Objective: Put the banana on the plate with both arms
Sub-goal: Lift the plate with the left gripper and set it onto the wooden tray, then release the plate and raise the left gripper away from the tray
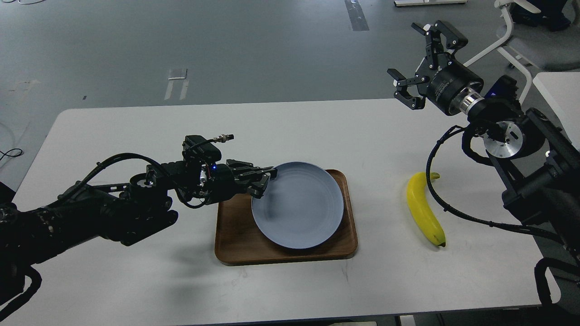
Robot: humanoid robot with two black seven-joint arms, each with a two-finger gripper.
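No text, label, brand, number or sign can be read anywhere in this view. A band of small pale lettering runs around the black cylindrical body of the right gripper (414, 68), but it is too small and blurred to make out.
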